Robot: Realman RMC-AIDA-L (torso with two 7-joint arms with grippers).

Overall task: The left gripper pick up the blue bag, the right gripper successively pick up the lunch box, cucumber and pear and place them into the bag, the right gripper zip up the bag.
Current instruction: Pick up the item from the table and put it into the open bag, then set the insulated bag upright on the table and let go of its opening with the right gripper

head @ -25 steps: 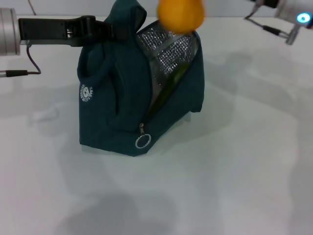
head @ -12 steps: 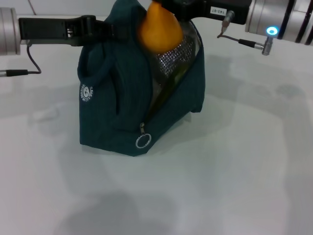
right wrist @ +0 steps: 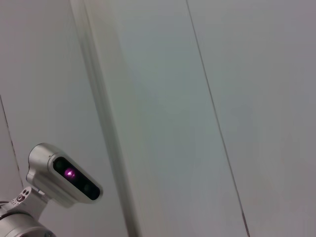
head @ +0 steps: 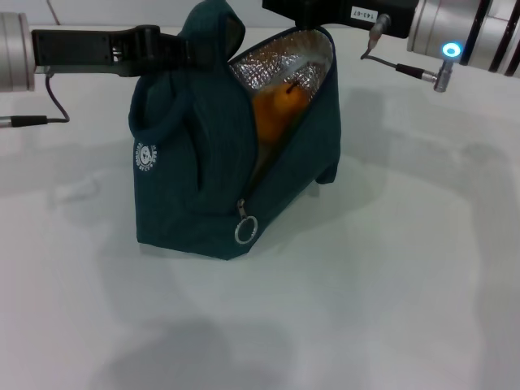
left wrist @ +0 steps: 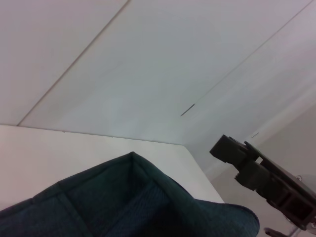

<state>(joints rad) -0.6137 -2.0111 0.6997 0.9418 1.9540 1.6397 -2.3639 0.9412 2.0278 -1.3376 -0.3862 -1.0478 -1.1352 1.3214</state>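
On the white table [head: 390, 268] the bag [head: 187, 187] was held up by the clenched left gripper [head: 175, 50], the pear [head: 278, 110] lay inside, and the right gripper [head: 305, 10], its grip not discernible, was best lifted clear before zipping

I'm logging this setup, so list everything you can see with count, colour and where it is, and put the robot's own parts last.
blue bag: one, dark teal-blue, standing on the table near the middle, mouth open and showing silver lining, top held up at the robot's left.
pear: one, yellow-orange, inside the open bag against the lining.
zipper ring pull: one, silver metal, hanging low on the bag's front edge.
round logo: one, white, on the bag's side toward the robot's left.
table: one, white, under the bag.
left pincer: one, black, at the bag's top on the robot's left, clamped on its fabric.
right pincer: one, black with a white label, just above the bag's opening; fingertips out of view.
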